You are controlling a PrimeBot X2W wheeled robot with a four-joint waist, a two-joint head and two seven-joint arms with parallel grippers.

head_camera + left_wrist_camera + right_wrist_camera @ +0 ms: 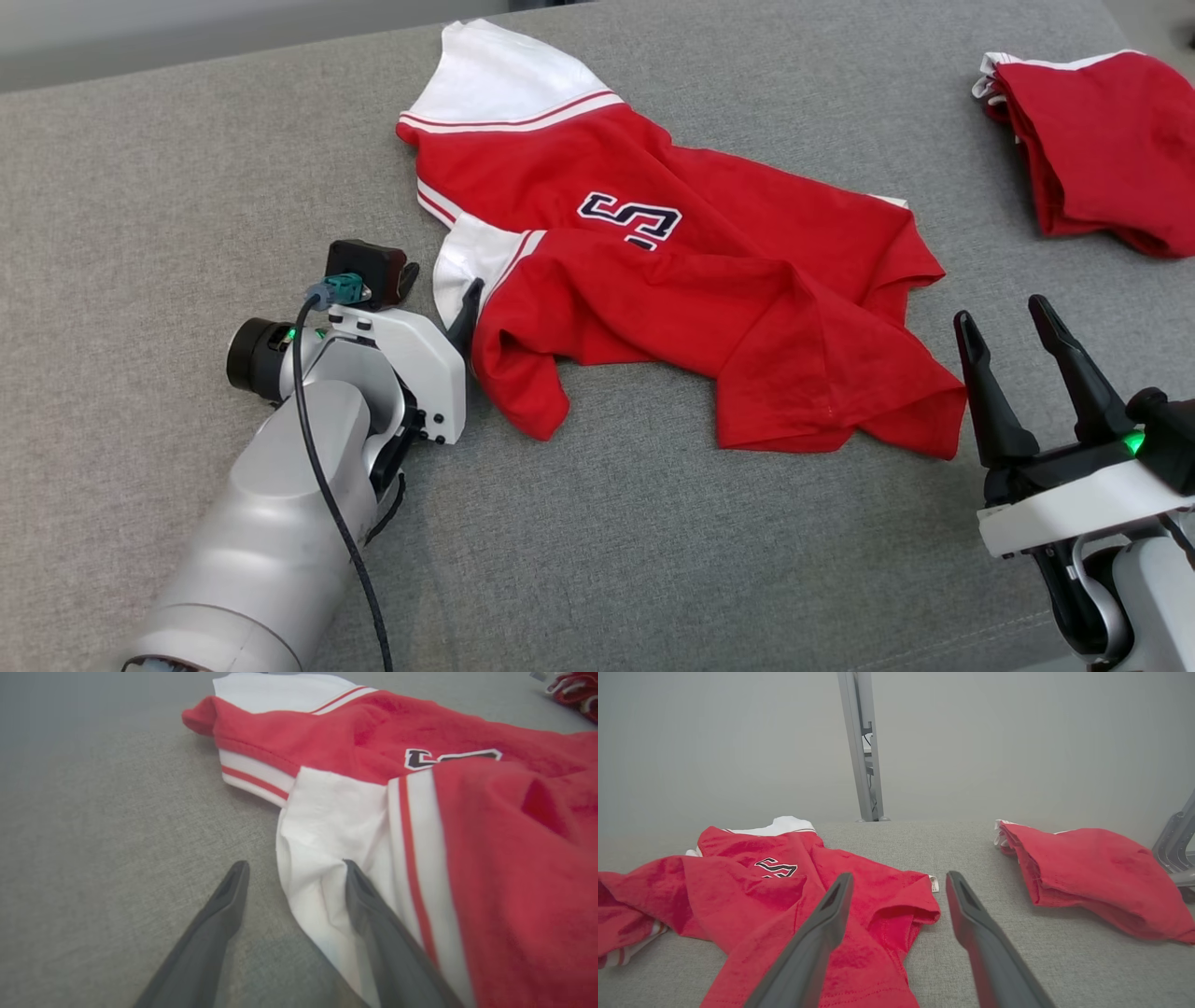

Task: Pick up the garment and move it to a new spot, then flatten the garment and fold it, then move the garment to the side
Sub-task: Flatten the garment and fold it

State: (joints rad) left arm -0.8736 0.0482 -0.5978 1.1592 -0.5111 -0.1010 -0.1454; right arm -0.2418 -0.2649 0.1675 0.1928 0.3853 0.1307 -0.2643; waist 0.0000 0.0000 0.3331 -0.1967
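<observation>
While the garment [653, 271] lies crumpled, pickup looks pending: left gripper [294, 864] wide open astride white sleeve [327, 826] edge, nothing held; right gripper [1004, 313] open, empty. Next: close on sleeve.

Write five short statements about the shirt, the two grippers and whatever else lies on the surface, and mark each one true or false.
1. The red and white shirt lies crumpled on the grey surface. True.
2. The left gripper is shut on the shirt's white sleeve. False: its jaws stand open, one finger over the sleeve, the other over bare surface.
3. The right gripper is open and holds nothing. True.
4. The shirt is plain, with no lettering. False: a dark letter shows on its red front.
5. A second red garment lies apart from the shirt, at the far right. True.
</observation>
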